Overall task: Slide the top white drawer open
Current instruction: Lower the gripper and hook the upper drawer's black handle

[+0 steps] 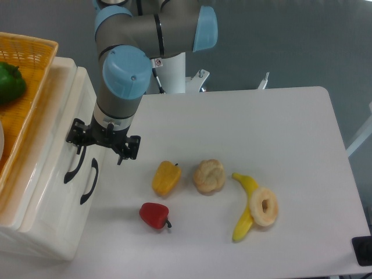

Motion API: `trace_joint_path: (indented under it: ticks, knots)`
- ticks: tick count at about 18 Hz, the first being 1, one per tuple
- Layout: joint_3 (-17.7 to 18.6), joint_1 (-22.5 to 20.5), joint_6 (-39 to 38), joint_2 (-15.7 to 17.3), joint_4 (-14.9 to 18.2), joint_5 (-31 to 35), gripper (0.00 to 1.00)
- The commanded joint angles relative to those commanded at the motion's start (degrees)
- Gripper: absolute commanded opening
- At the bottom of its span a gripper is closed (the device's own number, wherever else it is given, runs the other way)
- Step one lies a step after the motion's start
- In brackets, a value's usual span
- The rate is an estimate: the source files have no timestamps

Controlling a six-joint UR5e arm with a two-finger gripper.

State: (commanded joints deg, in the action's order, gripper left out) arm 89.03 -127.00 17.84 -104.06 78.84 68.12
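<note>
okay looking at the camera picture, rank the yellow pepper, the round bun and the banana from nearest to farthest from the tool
Measured from the tool:
1. Yellow pepper, just to its right in the picture.
2. Round bun, further right, mid-table.
3. Banana, farthest right, under the donut.

— What lies on the table (279, 116)?
— A yellow pepper (165, 178), with a red pepper (154, 215) just below it. Right of the yellow one sits a knotted bun (208, 175).
— And farther right?
— A banana (244, 207) with a ring-shaped doughnut (264, 206) resting on it.
— Anything at the left edge?
— A woven orange basket (29, 64) on the cabinet, holding a green fruit or pepper (10, 83); which, I can't tell.
</note>
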Motion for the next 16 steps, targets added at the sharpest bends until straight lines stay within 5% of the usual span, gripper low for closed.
trace_joint_path:
  ticks: [16]
  knots:
    - [-0.35, -0.26, 0.00, -1.67, -0.08, -0.70, 1.00]
